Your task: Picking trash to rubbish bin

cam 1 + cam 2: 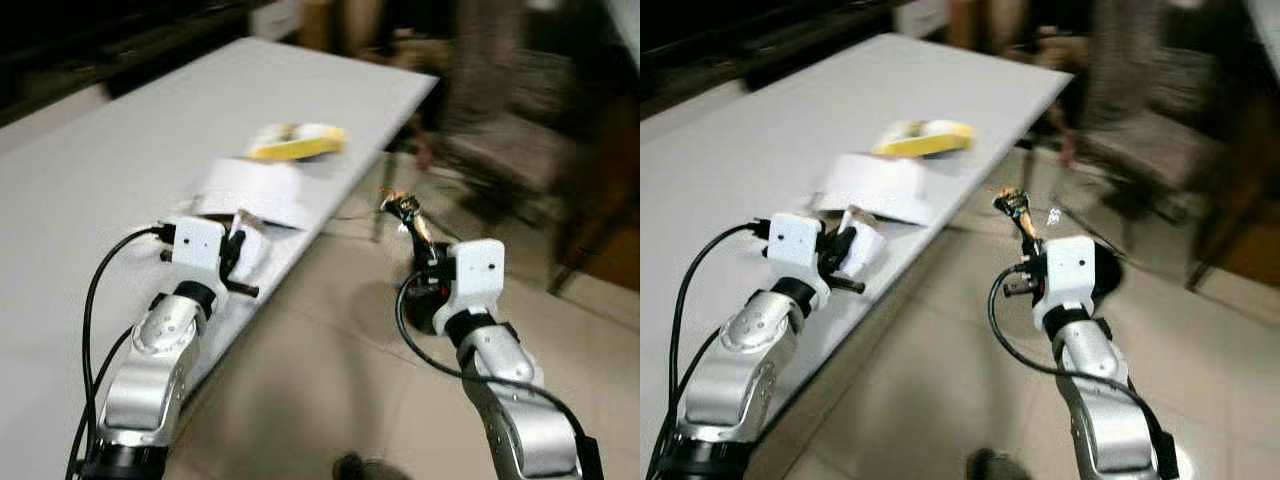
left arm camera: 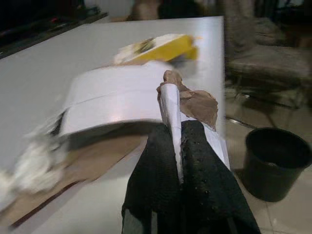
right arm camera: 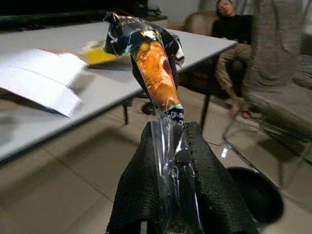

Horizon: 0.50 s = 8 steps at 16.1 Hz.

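My left gripper [image 2: 176,132] is shut on a white and brown paper scrap [image 2: 171,100], held just above the near edge of the long white table [image 1: 110,150]. Over the tiled floor beside the table, my right gripper [image 3: 170,134] is shut on an orange and black snack wrapper [image 3: 153,63] that sticks up from the fingers. A round black rubbish bin [image 3: 257,195] stands on the floor just beyond the right gripper, partly hidden behind that wrist. More trash lies on the table: a folded white sheet [image 1: 250,188] and a yellow packet [image 1: 297,143].
A crumpled white tissue [image 2: 27,168] and a brown card sheet [image 2: 97,156] lie on the table near my left gripper. A person [image 3: 233,29] sits past the table's far end. A grey chair [image 1: 505,140] stands to the right. The views are blurred.
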### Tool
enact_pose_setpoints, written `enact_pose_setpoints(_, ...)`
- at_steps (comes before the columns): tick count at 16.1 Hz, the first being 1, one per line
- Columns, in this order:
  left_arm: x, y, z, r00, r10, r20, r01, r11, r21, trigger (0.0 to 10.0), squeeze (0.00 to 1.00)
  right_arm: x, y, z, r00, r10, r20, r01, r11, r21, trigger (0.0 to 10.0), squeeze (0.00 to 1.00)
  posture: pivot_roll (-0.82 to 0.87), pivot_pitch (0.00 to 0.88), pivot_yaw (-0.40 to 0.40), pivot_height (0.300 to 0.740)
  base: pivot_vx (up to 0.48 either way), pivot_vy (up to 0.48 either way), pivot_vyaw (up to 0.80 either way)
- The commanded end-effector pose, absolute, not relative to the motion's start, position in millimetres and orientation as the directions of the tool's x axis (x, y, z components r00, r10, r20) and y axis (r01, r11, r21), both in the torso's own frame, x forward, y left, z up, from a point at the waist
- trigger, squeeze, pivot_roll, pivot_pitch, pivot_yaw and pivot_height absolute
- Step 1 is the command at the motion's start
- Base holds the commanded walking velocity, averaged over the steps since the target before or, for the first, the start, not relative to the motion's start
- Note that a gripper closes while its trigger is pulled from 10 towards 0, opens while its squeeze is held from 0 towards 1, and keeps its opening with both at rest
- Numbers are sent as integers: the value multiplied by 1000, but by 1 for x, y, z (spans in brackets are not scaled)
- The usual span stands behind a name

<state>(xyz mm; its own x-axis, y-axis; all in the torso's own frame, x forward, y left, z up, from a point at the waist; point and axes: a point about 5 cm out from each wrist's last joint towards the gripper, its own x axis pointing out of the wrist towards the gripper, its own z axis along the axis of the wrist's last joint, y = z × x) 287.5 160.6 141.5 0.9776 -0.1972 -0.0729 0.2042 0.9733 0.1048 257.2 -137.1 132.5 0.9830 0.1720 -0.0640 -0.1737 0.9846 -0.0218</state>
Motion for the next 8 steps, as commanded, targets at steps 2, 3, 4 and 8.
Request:
enact_pose_setpoints(2,286,159,143,977,-204,-53,209,972,106,10000,0,259,-137,129,981,173,-82,-176,984,-29,10000,0,-83,0,28,740,0,0,-800)
enact_pose_setpoints(3,286,159,143,979,-197,-46,201,974,106,10000,0,258,-137,129,981,173,-85,-176,984,-28,10000,0,-81,0,27,740,0,0,-800)
enact_pose_setpoints(4,286,160,141,986,-163,-38,166,980,110,10000,0,258,-137,128,981,173,-91,-176,984,-26,10000,0,-81,0,27,740,0,0,-800)
enact_pose_setpoints(8,286,163,139,994,-112,-16,114,984,139,10000,0,256,-139,124,980,169,-109,-172,985,-19,10000,0,-81,0,26,740,0,0,-800)
